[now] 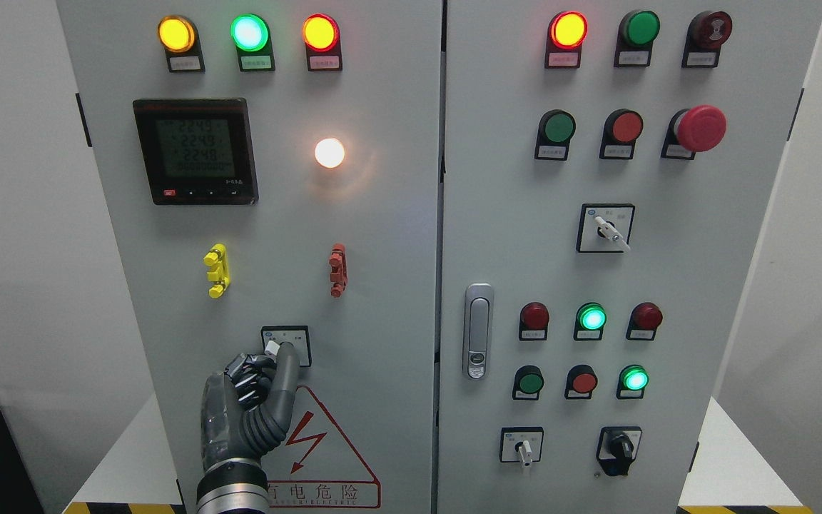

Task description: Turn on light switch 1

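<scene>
Looking at the whole grey cabinet (382,285), I see two tall doors full of lamps, buttons and selector switches, standing on a white floor (739,457) against pale walls; a white lamp (330,153) glows on the left door. Light switch 1 (285,345) sits low on this left door, just above the red warning triangle (325,450). My left hand (254,400) is touching it: the thumb and curled fingers seem to pinch the small white knob, so I judge the hand is closed on the switch. The right hand is not in view. The risk I see is slipping: the knob is small and smooth, and if the wrist turns before the pinch is firm, the fingers can slide off without any turn. Pushing too hard against the thin door could also press the hand off the centre.
</scene>
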Robot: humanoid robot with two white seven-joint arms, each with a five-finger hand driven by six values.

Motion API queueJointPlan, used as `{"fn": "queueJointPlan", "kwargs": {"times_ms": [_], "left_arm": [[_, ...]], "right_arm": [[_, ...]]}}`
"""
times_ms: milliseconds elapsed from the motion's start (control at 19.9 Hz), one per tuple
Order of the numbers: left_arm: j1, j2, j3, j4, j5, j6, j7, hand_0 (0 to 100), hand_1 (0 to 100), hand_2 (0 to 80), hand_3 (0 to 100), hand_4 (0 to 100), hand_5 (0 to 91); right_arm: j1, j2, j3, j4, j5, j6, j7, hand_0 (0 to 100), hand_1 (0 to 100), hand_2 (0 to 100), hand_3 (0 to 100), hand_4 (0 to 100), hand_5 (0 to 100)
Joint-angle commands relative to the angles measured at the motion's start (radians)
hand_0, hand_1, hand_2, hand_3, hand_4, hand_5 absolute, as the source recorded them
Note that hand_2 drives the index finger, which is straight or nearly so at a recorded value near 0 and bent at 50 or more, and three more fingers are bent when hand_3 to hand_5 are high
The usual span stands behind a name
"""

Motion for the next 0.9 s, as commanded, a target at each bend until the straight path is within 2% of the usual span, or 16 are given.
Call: {"fn": "queueJointPlan", "kwargs": {"times_ms": [0,401,852], "left_arm": [[0.001,-0.001,0.001,0.003,0.002,0.008,0.003,56,41,61.2,100,100,88.7],[0.002,-0.001,-0.001,0.004,0.002,0.008,0.003,51,38,61.9,100,100,88.7],[0.002,-0.001,-0.001,0.004,0.002,0.002,0.003,32,35,65.5,100,100,88.7]], "right_arm": [[0.0,0.0,0.0,0.0,0.0,0.0,0.0,0,0,0,0,0,0],[0.0,0.0,0.0,0.0,0.0,0.0,0.0,0,0,0,0,0,0],[0.0,0.0,0.0,0.0,0.0,0.0,0.0,0,0,0,0,0,0]]}}
